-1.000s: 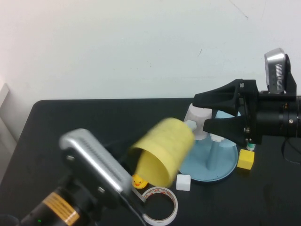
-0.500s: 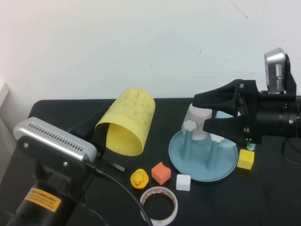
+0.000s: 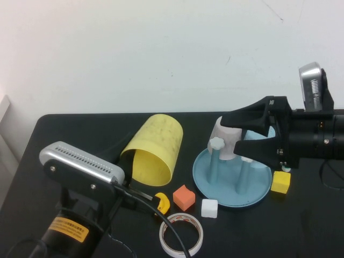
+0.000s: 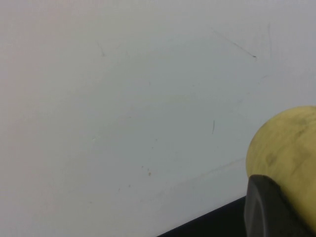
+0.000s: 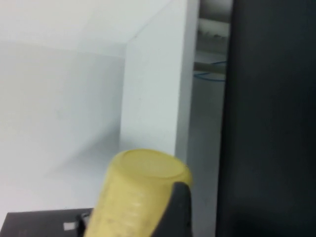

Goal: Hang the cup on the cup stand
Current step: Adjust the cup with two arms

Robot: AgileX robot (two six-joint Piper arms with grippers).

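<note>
The yellow cup (image 3: pixel 155 146) hangs tilted above the table left of the cup stand, its mouth facing down and towards me. My left gripper (image 3: pixel 129 167) is shut on its wall near the rim. In the left wrist view the cup (image 4: pixel 291 148) shows behind one black finger (image 4: pixel 266 210). The cup stand (image 3: pixel 259 195) is a light blue tray with white-knobbed pegs (image 3: pixel 216 144). A pale cup (image 3: pixel 226 133) sits upside down on one peg. My right gripper (image 3: pixel 232 133) hovers open over the stand, level with the pale cup. The right wrist view also catches the yellow cup (image 5: pixel 138 192).
In front of the stand lie an orange cube (image 3: pixel 184 197), a white cube (image 3: pixel 209 208) and a tape roll (image 3: pixel 181 235). A yellow cube (image 3: pixel 280 181) sits right of the stand. A yellow duck (image 3: pixel 162 200) is partly hidden by my left arm's cable.
My left arm swung the yellow cup away from the stand to the left and up, then eased slightly back right. The right gripper barely shifted and stayed open.
</note>
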